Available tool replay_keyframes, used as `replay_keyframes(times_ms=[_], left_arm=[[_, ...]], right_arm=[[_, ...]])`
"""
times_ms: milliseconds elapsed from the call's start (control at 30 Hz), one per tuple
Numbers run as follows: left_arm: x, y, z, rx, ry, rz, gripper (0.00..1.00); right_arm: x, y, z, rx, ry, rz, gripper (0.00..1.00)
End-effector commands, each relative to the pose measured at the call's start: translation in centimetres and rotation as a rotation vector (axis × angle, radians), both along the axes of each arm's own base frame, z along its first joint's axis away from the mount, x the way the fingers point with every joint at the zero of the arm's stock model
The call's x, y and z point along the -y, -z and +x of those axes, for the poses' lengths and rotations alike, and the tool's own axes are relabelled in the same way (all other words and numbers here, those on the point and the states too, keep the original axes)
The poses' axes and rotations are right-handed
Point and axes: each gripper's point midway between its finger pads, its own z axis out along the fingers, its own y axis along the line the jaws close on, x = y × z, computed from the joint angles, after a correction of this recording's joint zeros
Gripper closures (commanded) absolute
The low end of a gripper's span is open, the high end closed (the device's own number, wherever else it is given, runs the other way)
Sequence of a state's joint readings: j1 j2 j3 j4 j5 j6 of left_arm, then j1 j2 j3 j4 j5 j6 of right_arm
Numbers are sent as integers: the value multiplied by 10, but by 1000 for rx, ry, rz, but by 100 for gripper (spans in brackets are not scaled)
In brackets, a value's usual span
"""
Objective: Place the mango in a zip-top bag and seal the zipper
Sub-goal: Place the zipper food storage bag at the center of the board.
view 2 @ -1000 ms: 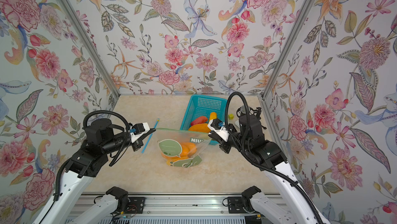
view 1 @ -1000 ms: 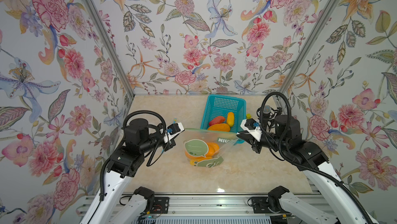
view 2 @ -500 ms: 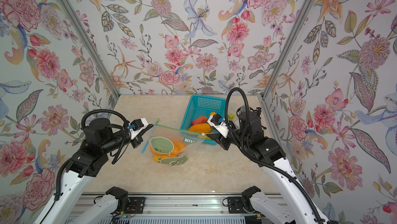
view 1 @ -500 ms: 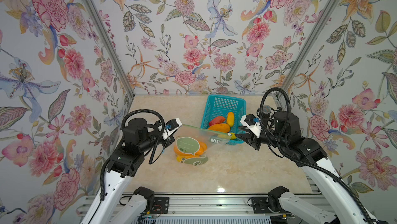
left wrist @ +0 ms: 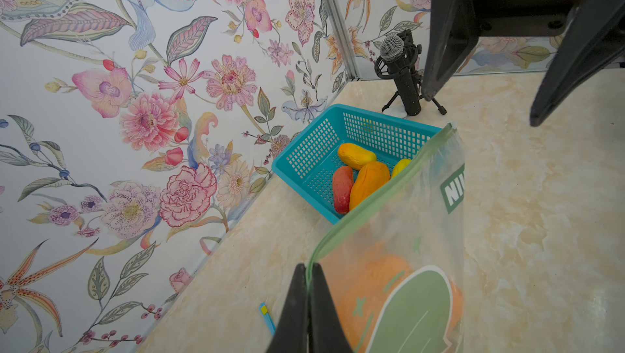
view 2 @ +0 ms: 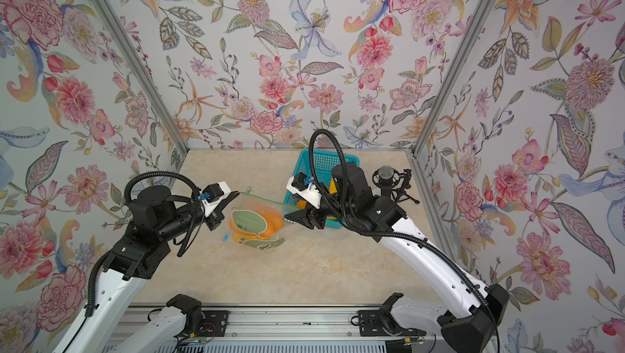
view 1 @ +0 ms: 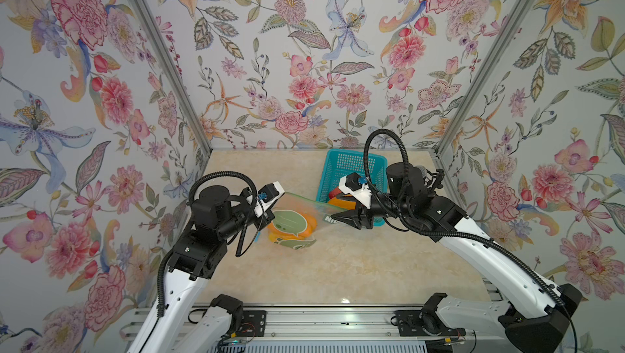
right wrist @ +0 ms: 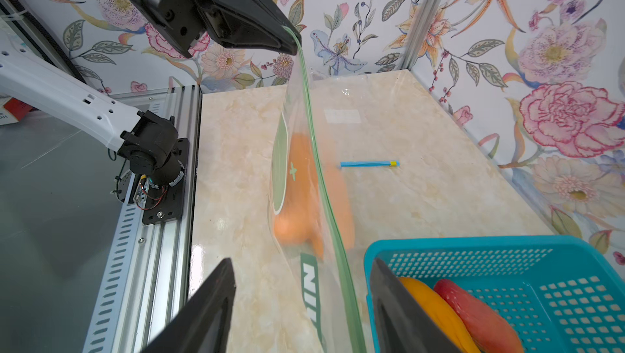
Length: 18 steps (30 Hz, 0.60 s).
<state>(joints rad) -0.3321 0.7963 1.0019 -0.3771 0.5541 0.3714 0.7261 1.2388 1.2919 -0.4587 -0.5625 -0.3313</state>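
We saw the mango (view 1: 309, 225) already inside the zip-top bag (left wrist: 422, 199), which hung low over the table (view 1: 338, 266), near the teal basket (view 1: 341, 162). The left gripper (left wrist: 307, 266) was clamped on one end of the green zipper (right wrist: 316, 151). The right gripper (right wrist: 302, 261) had its jaws spread on either side of the far end, holding nothing. A second earlier that gripper had pinched the bag taut between the arms, and the bag had since swung toward the left arm. We judged the sealing step to be in hand, with the next move the right gripper closing on the strip, nearer the left gripper.
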Motion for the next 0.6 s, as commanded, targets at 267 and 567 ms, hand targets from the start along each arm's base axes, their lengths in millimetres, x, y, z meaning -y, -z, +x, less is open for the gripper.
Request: replay_keyframes(times_ms=[267,567], left_arm=[[-3,-15,-5,76,5,-1,100],[-26,-15,12,66,-180,-31,70]], right_arm=[[-54,-12,4,-35,-141,51,75],[-78,-29,20,-24,-130,69,100]])
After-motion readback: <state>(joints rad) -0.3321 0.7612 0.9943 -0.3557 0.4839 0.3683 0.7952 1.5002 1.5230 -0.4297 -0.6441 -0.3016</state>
